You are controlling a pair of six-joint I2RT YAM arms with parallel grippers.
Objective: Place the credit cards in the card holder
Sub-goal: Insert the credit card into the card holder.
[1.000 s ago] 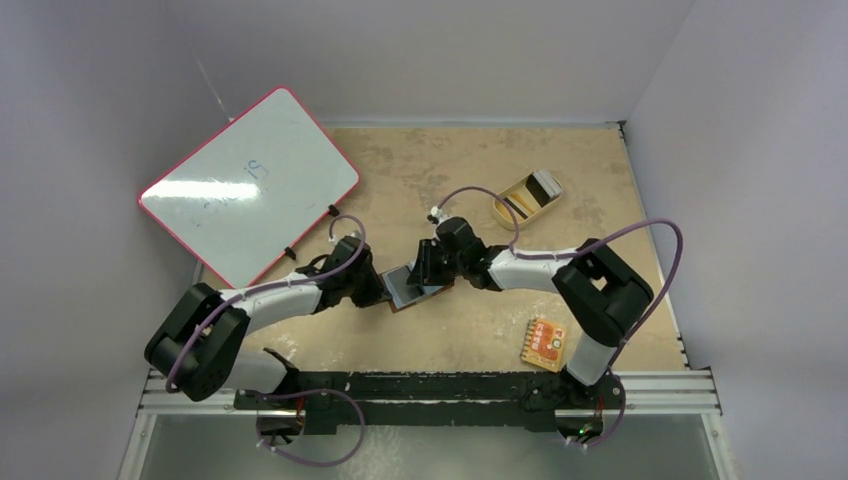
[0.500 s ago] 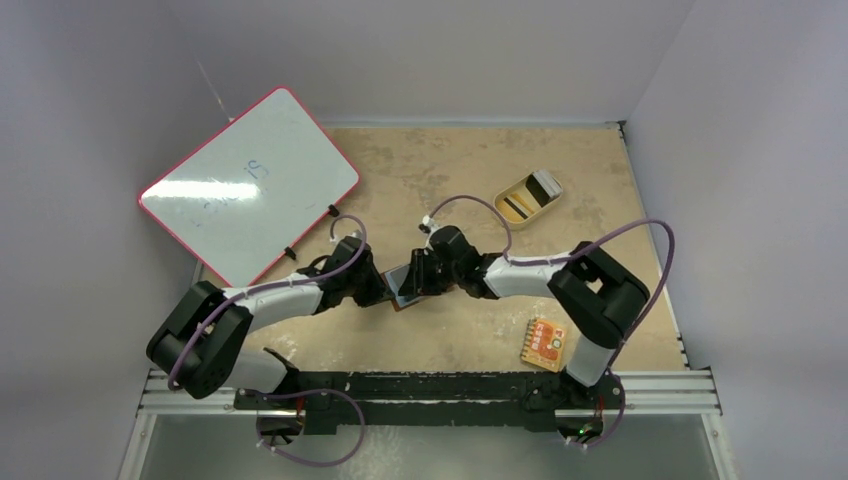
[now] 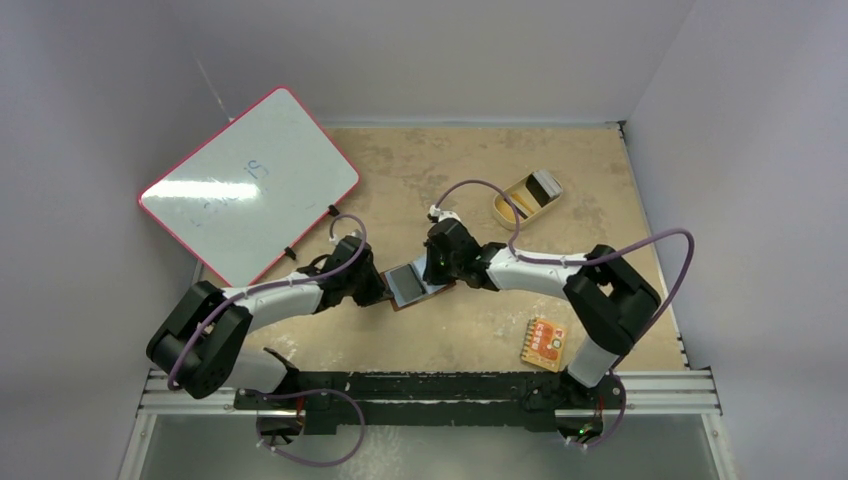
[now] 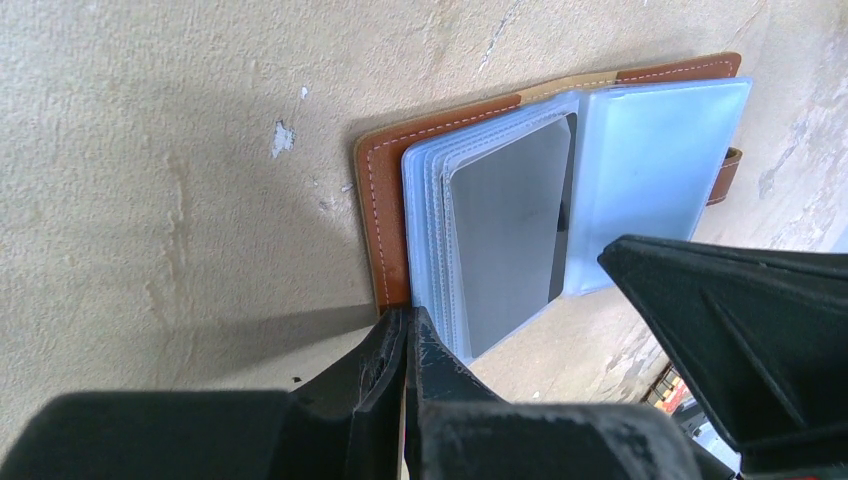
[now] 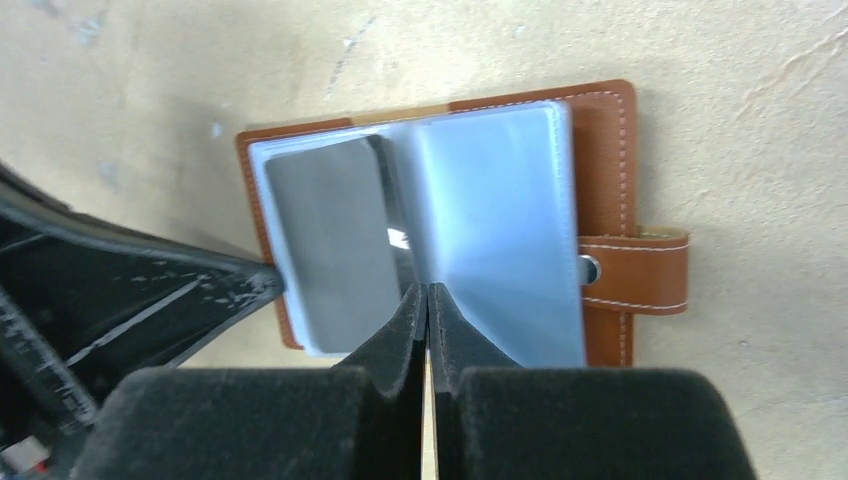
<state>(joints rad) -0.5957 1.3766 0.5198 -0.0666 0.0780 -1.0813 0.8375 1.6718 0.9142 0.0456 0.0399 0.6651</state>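
Note:
The brown card holder (image 3: 412, 290) lies open on the table between my two grippers, its bluish clear pockets fanned out. A dark credit card (image 4: 510, 230) sits inside the left pocket and shows grey through the plastic; it also appears in the right wrist view (image 5: 330, 240). My left gripper (image 4: 408, 318) is shut, its tips against the holder's left leather edge (image 4: 378, 200). My right gripper (image 5: 428, 290) is shut and empty, its tips at the fold between the pockets beside the card's edge. More dark cards (image 3: 515, 207) stand in the tan dish.
The tan oval dish (image 3: 503, 214) stands at the back right. An orange-red spiral-bound notebook (image 3: 545, 343) lies at the front right. A pink-rimmed whiteboard (image 3: 250, 185) leans at the back left. The holder's snap tab (image 5: 635, 272) sticks out on its right side.
My right gripper moved left over the open holder, then drew back to the right. More of the clear pocket page shows. My left arm has stayed put.

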